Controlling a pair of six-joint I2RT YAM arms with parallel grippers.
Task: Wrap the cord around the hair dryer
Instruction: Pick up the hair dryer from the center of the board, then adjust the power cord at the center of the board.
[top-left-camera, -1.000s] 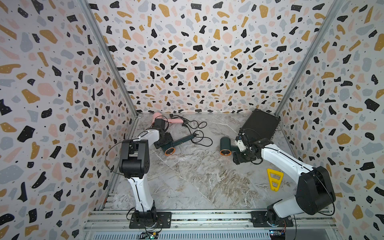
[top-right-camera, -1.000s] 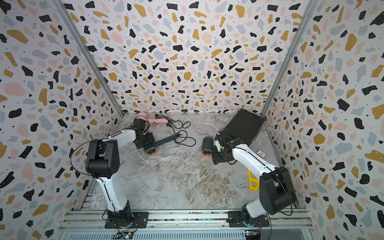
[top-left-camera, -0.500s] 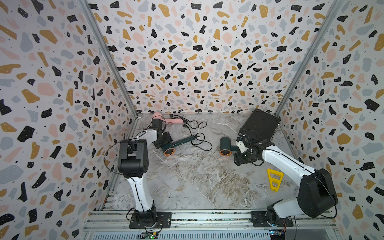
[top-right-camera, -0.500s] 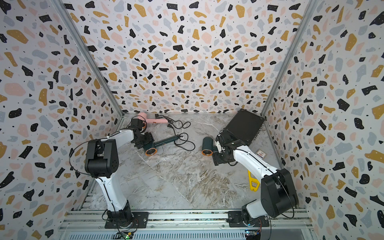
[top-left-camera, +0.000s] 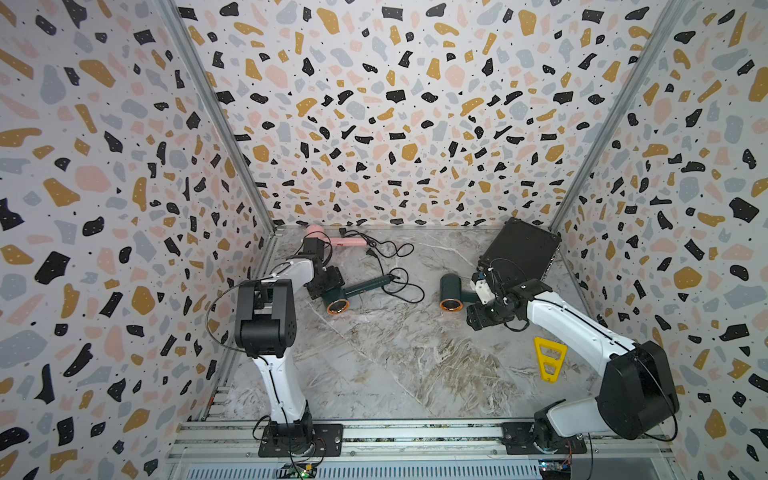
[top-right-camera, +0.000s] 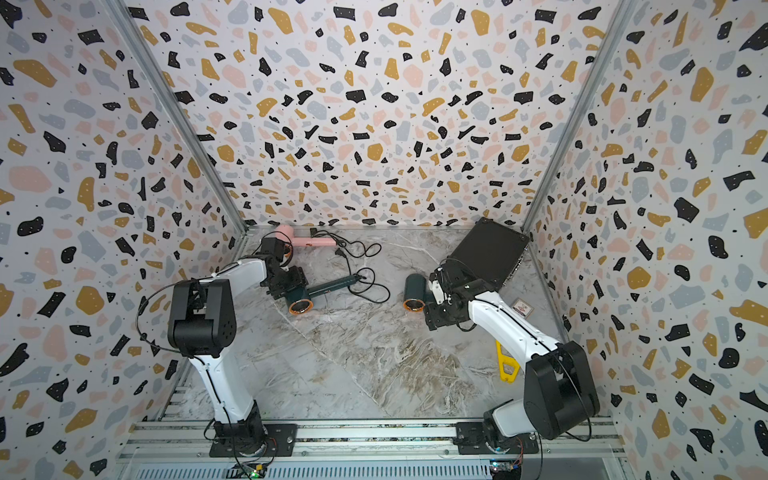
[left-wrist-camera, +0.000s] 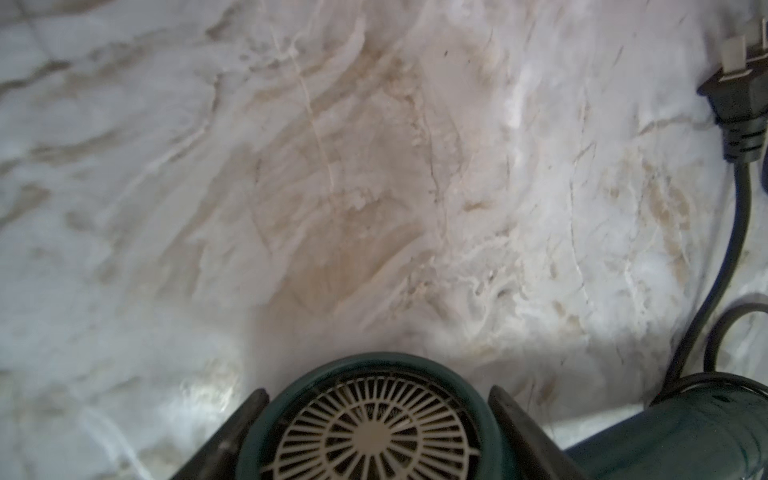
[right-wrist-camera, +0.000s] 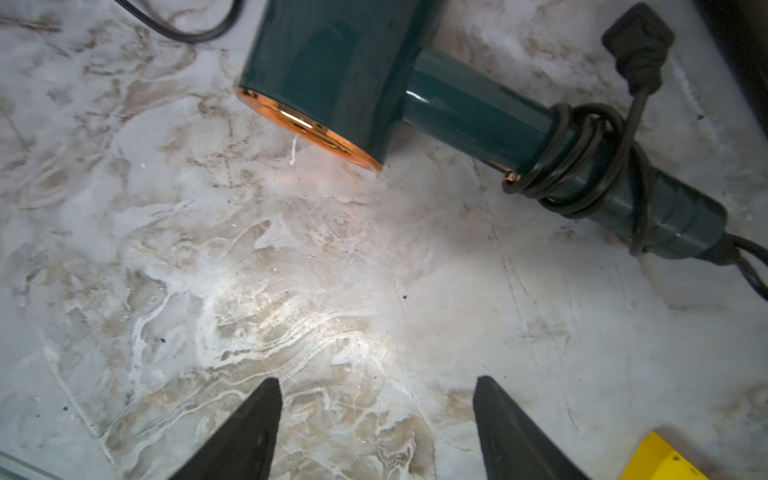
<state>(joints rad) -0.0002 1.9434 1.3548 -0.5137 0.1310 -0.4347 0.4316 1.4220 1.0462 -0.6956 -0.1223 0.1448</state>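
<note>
Left gripper (left-wrist-camera: 376, 394): both black fingers (left-wrist-camera: 237, 432) sit against the sides of the barrel of the dark teal hair dryer (top-left-camera: 337, 297) (glossy plastic, copper-ringed nozzle); we read this as clamped on the barrel just behind its cream rear grille (left-wrist-camera: 374, 436). The dryer sits at the left rear of the grey-and-tan marble-patterned table (top-left-camera: 395, 365), nozzle toward the front and handle angled to the right; both top views agree (top-right-camera: 300, 300).

Its thin black cord (top-left-camera: 405, 286) lies in loose loops on the table off the handle end, none of it wound on the handle. In the left wrist view, a black flat-pin plug (left-wrist-camera: 737, 112) rests on the table.

Right gripper (right-wrist-camera: 376, 382): fingers spread wide, nothing between them, only bare table beneath. Near it lies a second dark teal hair dryer (right-wrist-camera: 345, 62), with black coils (right-wrist-camera: 582, 153) wound round its handle.

Also noted: a pink hair dryer (top-left-camera: 332, 240) by the back wall; a flat black case (top-left-camera: 519, 249) at rear right; a yellow triangular plastic piece (top-left-camera: 548, 359) beside the right arm.
</note>
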